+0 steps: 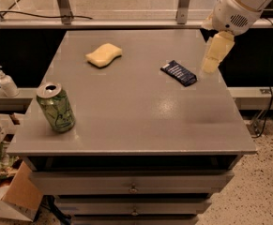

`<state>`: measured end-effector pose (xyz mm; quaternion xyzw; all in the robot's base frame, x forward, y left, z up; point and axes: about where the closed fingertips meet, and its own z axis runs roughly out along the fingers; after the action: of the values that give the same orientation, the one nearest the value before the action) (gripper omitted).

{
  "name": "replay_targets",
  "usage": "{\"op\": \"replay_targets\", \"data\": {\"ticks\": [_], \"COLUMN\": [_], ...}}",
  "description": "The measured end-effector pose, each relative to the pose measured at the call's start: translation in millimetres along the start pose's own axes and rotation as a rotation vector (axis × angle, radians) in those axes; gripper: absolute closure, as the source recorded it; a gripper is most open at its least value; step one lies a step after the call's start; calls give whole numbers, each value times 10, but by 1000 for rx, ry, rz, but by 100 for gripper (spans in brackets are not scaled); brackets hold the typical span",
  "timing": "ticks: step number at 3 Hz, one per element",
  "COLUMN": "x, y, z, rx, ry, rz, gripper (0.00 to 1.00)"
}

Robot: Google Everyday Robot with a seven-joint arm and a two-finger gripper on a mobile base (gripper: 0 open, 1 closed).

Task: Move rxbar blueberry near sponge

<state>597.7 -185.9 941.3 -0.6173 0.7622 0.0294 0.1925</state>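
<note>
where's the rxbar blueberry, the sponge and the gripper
rxbar blueberry (178, 73): camera view, middle of its wrapper, on the lettering.
sponge (104, 55): camera view, centre of its top face.
gripper (212, 62): camera view, its lower end, hanging just right of the rxbar blueberry.

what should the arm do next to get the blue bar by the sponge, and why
Probably ease the gripper down and toward the rxbar blueberry: it hangs beside the bar, on the side away from the sponge, not touching it, and the bar lies flat, well apart from the sponge.

Grey drawer cabinet (140, 125) — speckled floor (267, 191)
</note>
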Motion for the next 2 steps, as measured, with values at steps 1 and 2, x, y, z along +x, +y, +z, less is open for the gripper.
{"op": "replay_targets", "data": {"ticks": [1,2], "x": [-13,25], "y": [-273,-485], "z": [288,550], "rx": [-5,-1], "ry": [-13,-12], "rz": [9,17], "gripper": [0,0]}}
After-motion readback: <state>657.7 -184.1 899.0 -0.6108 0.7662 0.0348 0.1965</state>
